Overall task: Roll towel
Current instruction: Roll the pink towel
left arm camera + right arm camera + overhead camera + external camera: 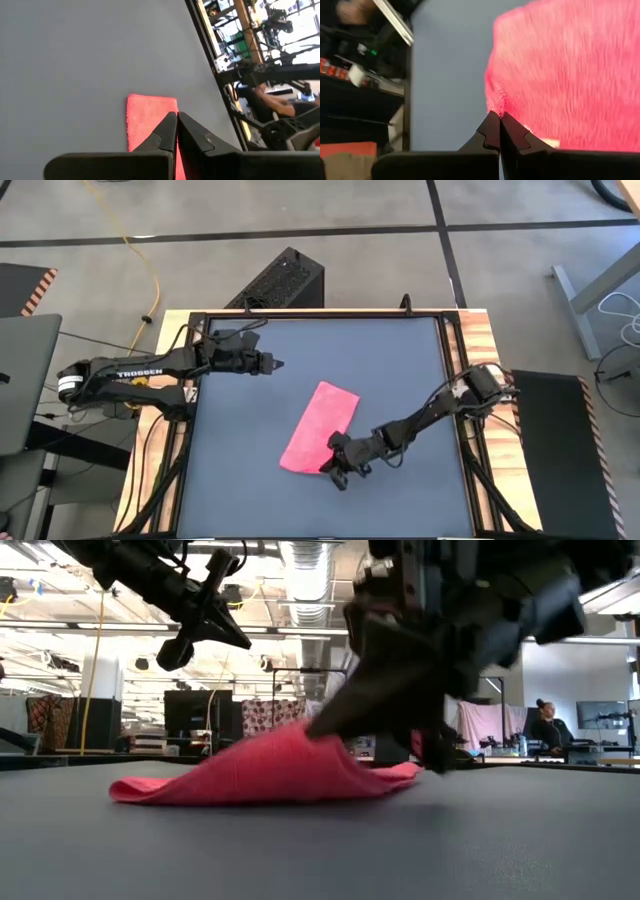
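The pink towel (318, 428) lies on the dark grey mat (250, 480) as a long strip slanting from far right to near left. My right gripper (330, 457) is at the towel's near right side, shut on its edge; in the low view (318, 726) the cloth rises to a peak there. My left gripper (281, 366) is shut and empty, held above the mat toward the far left, clear of the towel. It also shows in the low view (243, 642) and in its own wrist view (176, 116), with the towel (150, 115) beyond. My right gripper pinches the towel's edge (495, 102) between its two fingertips, near the strip's near end on its right side. The fingers slant down from the table's right side, pointing left and nearer. That edge (300, 735) is lifted into a peak, and the rest of the towel (200, 785) lies on the mat.
The mat has bare room left of the towel (240, 440) and on its near side. A black frame (445, 380) borders the mat. A black box (285, 280) stands beyond the far edge. A person (548, 725) sits far off in the room.
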You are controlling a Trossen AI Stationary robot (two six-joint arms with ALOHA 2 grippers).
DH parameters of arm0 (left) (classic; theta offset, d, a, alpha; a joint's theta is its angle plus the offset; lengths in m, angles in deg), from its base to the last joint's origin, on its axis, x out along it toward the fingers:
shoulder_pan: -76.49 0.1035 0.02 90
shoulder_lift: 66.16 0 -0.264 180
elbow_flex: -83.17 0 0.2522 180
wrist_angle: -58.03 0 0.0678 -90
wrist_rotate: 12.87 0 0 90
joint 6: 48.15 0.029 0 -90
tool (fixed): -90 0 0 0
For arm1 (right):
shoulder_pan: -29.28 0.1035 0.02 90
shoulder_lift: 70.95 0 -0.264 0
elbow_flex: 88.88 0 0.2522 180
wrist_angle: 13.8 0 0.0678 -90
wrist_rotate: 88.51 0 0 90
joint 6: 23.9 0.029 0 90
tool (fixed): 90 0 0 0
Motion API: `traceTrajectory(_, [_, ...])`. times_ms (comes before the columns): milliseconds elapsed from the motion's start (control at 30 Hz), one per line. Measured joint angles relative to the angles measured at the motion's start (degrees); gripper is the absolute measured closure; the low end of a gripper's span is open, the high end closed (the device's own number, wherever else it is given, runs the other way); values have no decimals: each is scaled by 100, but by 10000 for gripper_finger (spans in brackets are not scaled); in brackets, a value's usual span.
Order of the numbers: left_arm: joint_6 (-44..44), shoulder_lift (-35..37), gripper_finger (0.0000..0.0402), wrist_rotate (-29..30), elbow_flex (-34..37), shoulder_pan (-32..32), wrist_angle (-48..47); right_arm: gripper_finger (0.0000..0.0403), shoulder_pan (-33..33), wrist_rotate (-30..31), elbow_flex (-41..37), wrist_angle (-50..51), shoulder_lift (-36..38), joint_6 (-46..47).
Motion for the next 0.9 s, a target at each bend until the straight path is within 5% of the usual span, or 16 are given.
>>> traceTrajectory(267, [75,0,401,106,0,-260,-7,358,172,662,14,-360,-326,1036])
traceTrajectory(700, [638,0,401,-172,-2,-282,-438,170,-32,872,134,-353,-350,1274])
traceTrajectory(900, [861,1,401,-271,-2,-282,-607,153,181,1212,134,-350,-350,995])
